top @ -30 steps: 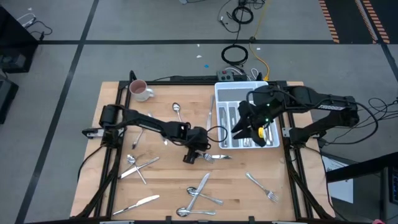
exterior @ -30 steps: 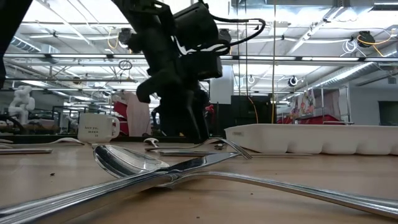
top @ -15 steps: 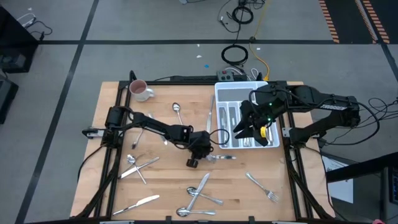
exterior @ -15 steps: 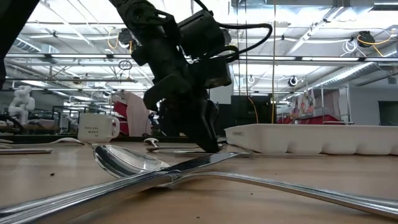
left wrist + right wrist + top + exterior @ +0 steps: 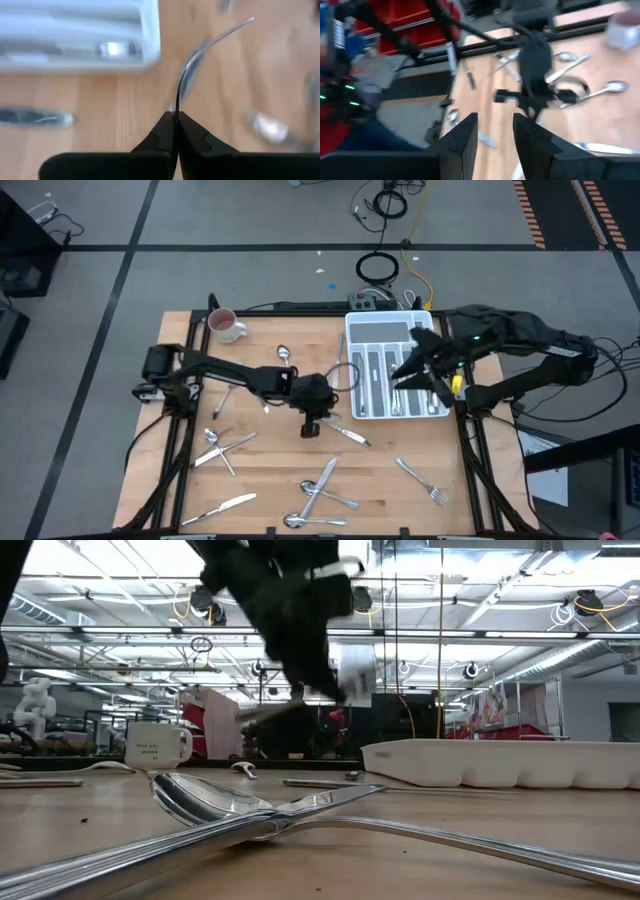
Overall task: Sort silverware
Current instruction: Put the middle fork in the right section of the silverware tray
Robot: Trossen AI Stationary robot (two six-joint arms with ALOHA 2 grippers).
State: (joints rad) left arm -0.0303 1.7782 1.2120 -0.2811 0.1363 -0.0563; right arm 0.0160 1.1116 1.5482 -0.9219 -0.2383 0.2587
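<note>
The left pincer (image 5: 312, 420), spread a second ago, is now pinching a slim, curved fork (image 5: 345, 433) above mid-bench (image 5: 270, 470), beside the tray (image 5: 352, 370). The right pincer (image 5: 425, 372), fingers parted, is hovering over the tray.

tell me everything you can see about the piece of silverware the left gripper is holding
It is a slim, shiny silver-coloured metal utensil, gently curved and seen edge-on, so its type is unclear. The left gripper is shut on one end. It looks lifted off the wooden table, near the white plastic cutlery tray.
</note>
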